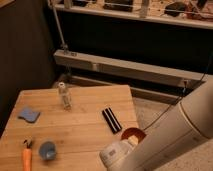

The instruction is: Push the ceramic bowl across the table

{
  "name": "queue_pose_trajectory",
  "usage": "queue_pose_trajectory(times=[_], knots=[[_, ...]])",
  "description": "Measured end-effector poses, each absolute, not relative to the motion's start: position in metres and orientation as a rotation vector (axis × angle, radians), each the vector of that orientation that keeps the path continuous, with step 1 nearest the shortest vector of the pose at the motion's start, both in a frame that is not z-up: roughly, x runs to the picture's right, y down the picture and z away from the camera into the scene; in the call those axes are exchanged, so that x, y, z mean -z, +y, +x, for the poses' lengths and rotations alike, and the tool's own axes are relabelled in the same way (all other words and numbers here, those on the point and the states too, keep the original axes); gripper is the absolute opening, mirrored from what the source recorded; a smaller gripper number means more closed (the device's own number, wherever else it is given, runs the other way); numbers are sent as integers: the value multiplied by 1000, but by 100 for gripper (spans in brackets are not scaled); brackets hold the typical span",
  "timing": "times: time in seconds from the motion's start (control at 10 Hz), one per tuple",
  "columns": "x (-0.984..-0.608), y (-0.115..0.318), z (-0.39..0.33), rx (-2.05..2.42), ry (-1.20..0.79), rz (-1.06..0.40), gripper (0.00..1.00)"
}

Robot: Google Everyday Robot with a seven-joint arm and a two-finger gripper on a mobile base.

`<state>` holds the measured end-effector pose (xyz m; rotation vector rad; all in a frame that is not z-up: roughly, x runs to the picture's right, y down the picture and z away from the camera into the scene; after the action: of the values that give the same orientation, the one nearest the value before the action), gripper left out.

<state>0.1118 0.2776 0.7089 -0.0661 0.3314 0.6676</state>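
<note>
The ceramic bowl (132,133), orange-red, sits near the right front edge of the wooden table (80,132). My thick white arm comes in from the right and covers the bowl's near side. My gripper (116,153) is at the arm's white rounded end, low over the table's front, just left of and in front of the bowl. I cannot tell whether it touches the bowl.
A black bar-shaped object (111,120) lies just behind and left of the bowl. A clear bottle (63,95) stands near the table's back edge. A blue sponge (29,115), a small blue cup (47,149) and an orange carrot-like item (26,158) are on the left. A dark shelf unit stands behind.
</note>
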Motion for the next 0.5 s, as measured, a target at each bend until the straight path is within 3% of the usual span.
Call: queue_pose_trajectory(times=[0.5], knots=[[-728,230,166,-694,341,70,65]])
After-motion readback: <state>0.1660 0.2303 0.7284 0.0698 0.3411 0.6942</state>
